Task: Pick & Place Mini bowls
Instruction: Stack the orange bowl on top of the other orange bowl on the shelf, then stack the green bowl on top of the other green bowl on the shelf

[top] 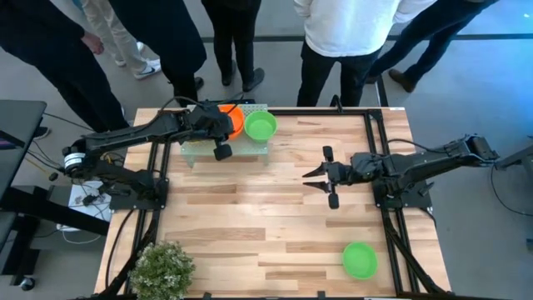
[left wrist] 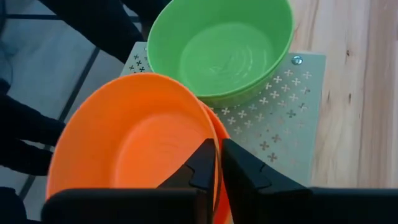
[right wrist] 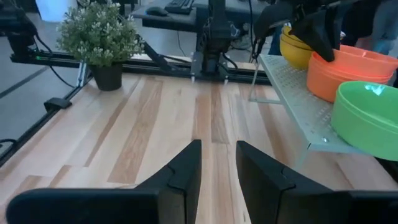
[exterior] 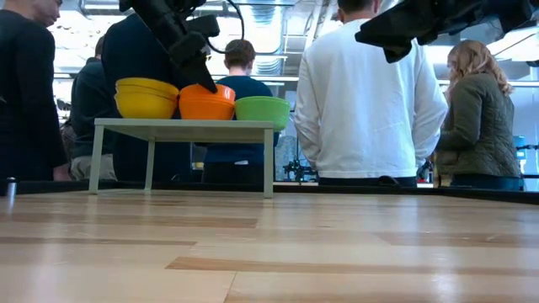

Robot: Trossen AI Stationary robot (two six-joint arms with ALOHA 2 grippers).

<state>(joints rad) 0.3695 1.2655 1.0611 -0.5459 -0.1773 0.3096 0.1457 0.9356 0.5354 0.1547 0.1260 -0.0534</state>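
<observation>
Mini bowls counted: two green, at least one orange, two stacked yellow.

The orange bowl point(left wrist: 134, 149), on the small shelf point(left wrist: 283, 118), is clamped at its rim by the left gripper point(left wrist: 217, 163); one green bowl point(top: 261, 126) sits beside it, another green bowl point(top: 360, 259) on the counter point(top: 250, 208). The right gripper point(right wrist: 217, 163) is held above the counter, jaws apart.

Open tabletop point(top: 250, 208) mid-table; obstacles: bowl-laden shelf point(top: 262, 148), corner plant point(top: 161, 268), lone green bowl point(top: 360, 260).

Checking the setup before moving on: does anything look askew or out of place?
One green bowl sits alone on the table's near right, apart from the bowls on the small shelf. There the left gripper pinches the orange bowl rim, slightly tilted.
</observation>
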